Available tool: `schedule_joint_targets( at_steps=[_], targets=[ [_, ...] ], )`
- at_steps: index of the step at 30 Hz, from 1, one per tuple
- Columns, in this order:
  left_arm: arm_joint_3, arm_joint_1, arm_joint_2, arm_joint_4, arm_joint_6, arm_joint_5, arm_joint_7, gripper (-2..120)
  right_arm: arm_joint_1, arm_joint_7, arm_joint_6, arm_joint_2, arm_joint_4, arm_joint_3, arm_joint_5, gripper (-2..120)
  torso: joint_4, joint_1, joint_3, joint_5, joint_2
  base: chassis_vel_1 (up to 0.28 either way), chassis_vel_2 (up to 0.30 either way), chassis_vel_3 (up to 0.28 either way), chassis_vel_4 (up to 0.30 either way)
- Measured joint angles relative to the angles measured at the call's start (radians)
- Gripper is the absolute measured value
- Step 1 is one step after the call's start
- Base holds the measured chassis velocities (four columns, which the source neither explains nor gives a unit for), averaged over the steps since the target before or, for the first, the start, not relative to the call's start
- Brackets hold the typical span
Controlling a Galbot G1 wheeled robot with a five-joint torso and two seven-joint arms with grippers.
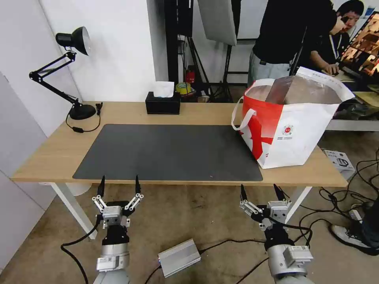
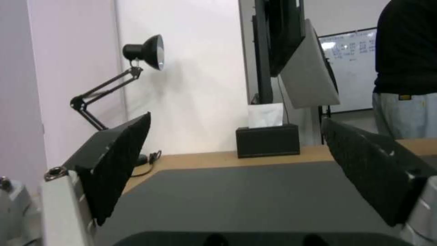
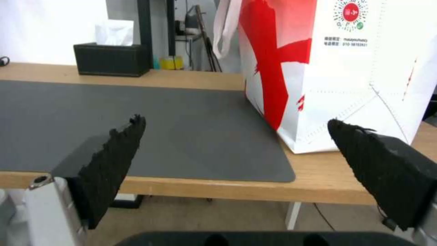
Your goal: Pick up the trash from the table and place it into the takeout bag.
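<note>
The takeout bag (image 1: 292, 126), red and white with white handles and a foil lining, stands upright and open on the right end of the table (image 1: 197, 112). The right wrist view shows the bag (image 3: 346, 68) close ahead, at the right edge of the dark grey mat (image 3: 136, 119). The trash is out of view. My left gripper (image 1: 119, 180) is held open in front of the table's front edge, facing the mat (image 2: 255, 194). My right gripper (image 1: 259, 188) is also open, in front of the front edge near the bag. Nothing sits between either pair of fingers.
A black tissue box (image 1: 162, 104) stands at the back middle of the table, and a black desk lamp (image 1: 75, 71) at the back left. A silver box (image 1: 179, 256) and cables lie on the floor between my arms. More cables lie at the right.
</note>
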Motion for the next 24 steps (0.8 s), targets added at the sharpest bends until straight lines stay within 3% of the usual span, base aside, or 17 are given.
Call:
schedule_joint_targets(
  at_steps=[24],
  targets=[
    [0.017, 0.008, -0.019, 0.018, 0.002, 0.024, -0.004, 100, 0.0, 0.0, 0.0, 0.0, 0.0, 0.0, 0.0, 100, 0.0, 0.0, 0.0, 0.0, 0.0, 0.0, 0.0, 0.0, 0.0]
  ],
)
